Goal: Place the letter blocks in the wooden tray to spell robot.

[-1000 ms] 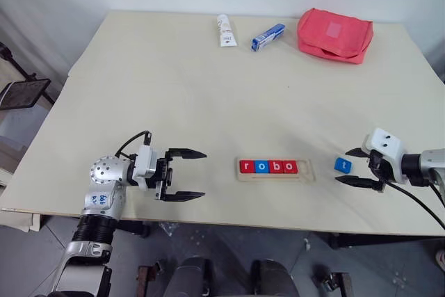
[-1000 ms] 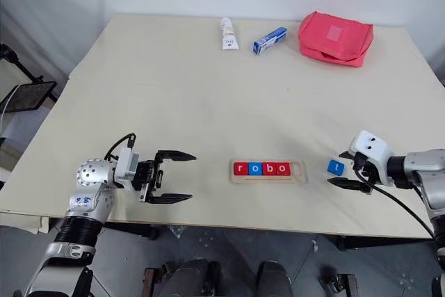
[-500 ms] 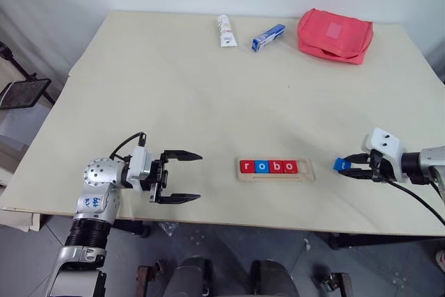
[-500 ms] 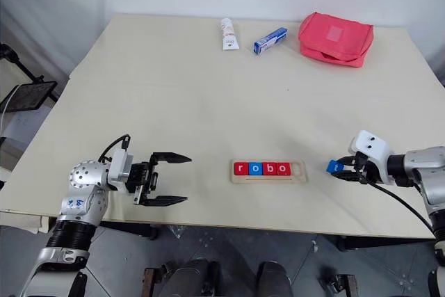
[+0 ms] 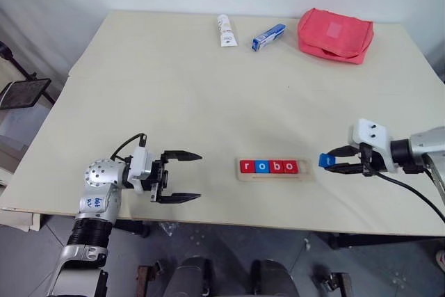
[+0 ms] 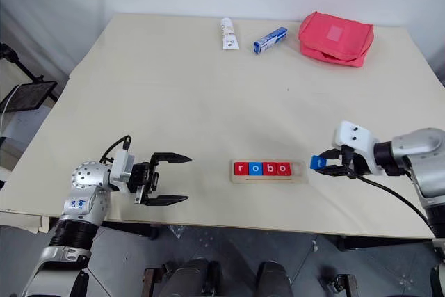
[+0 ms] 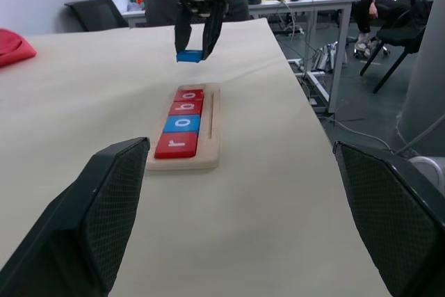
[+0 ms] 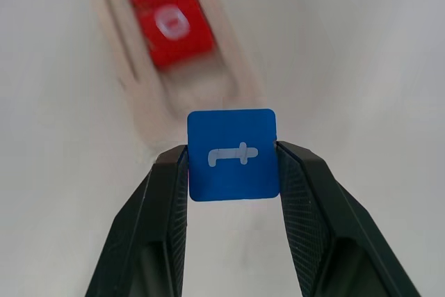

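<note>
The wooden tray [image 5: 309, 172] lies near the table's front edge with several letter blocks [image 5: 268, 167] in it, red, blue, red, red, reading r o b o; its right end slot is bare. My right gripper [image 5: 329, 163] is shut on a blue block with a white t [image 8: 232, 154], held just above the table a little right of the tray's right end. The same blue t block [image 7: 188, 55] hangs beyond the tray's far end in the left wrist view. My left gripper [image 5: 183, 177] stands open left of the tray, fingers pointing toward it, holding nothing.
At the table's far side lie a white tube [image 5: 225, 30], a longer blue-and-white box [image 5: 268, 37] and a red pouch [image 5: 334, 35]. A black stand [image 5: 21, 92] sits off the table's left edge.
My right gripper closed on the blue t block, lifted it off the table and carried it left toward the tray's right end. The left gripper stayed put.
</note>
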You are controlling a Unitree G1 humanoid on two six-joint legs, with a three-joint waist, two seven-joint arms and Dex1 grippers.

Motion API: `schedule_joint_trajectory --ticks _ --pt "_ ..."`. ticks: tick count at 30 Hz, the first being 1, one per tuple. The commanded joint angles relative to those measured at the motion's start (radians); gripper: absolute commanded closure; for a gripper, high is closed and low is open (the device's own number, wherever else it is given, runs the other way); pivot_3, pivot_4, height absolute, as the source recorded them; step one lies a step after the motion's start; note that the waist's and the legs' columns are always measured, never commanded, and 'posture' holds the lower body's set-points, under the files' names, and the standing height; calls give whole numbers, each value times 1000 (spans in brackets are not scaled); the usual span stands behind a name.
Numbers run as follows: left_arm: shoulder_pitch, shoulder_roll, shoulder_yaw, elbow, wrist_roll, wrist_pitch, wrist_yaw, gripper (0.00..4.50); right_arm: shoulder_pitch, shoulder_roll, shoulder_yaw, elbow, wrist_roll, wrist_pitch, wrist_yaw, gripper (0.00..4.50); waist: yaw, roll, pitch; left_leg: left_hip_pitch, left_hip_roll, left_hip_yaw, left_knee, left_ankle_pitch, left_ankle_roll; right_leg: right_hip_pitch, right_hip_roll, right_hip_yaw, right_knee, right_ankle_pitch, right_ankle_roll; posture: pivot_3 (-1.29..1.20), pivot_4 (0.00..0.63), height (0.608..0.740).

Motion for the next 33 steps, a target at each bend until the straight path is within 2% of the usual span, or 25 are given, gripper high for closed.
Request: schedule_joint_trajectory --ticks 1,9,21,29,30,33 --pt "-7 -7 1 -1 -2 -19 -1 0 -50 -1 48 -34 -31 14 24 3040 0 0 0 0 0 0 0 0 0 0 0 0 0 0 0 0 150 740" --pt "15 -12 5 -16 -1 -31 14 0 -130 30 151 36 -108 -48 53 3040 -2 0 0 -1 0 0 0 0 0 -1 0 0 0 0 0 0 150 740" --pt "49 -16 -1 -54 2 -34 51 0 -166 82 190 79 -155 -79 66 3040 -2 0 0 -1 0 -1 0 0 0 -2 0 -1 1 0 0 0 150 740" --pt "48 -22 -5 -49 3 -42 61 0 -163 101 179 42 -147 -54 71 227 -2 0 0 -1 0 -1 0 0 0 -2 0 -1 1 0 0 0 150 740" --pt "46 -23 -5 -47 3 -43 61 0 -161 102 172 28 -140 -44 70 39 -2 0 0 -1 0 -1 0 0 0 -2 0 -1 1 0 0 0 150 740" --pt "39 -26 -6 -38 5 -48 60 0 -155 98 153 -4 -125 -23 68 39 -1 0 0 -1 0 -1 0 0 0 -2 0 -1 1 0 0 0 150 740"
